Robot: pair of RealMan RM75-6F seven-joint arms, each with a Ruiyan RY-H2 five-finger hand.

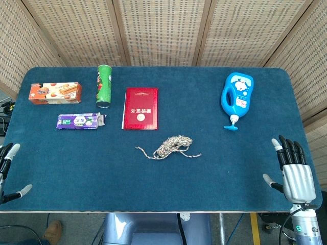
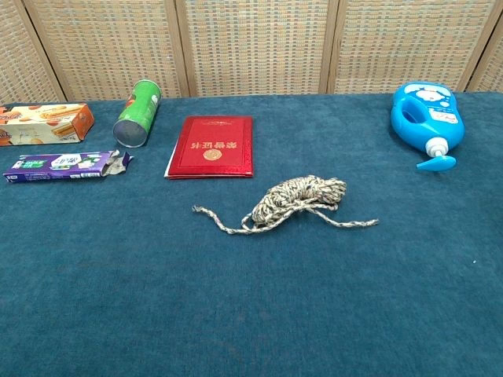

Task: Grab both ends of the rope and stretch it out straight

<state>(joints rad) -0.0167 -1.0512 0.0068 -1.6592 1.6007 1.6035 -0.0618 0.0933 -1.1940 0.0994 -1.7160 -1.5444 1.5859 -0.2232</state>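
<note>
Your left hand (image 1: 9,171), half cut off at the near left edge, seems spread and holds nothing; your right hand (image 1: 292,171) hovers released at the near right edge. Between them, mid-table (image 1: 76,178), the rope (image 1: 172,145) lies bunched, both ends trailing free. Beyond sits a red booklet (image 1: 140,108), with a blue bottle (image 1: 236,97) far right.

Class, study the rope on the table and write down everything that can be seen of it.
The rope is a mottled beige and dark twisted cord, looking like coarse fibre. Most of it lies bunched in a loose coil near the middle of the blue table, in front of the red book but apart from it. Two loose ends trail out flat, one to the left, one to the right. Nothing touches it except the table; neither hand is near it.
</note>
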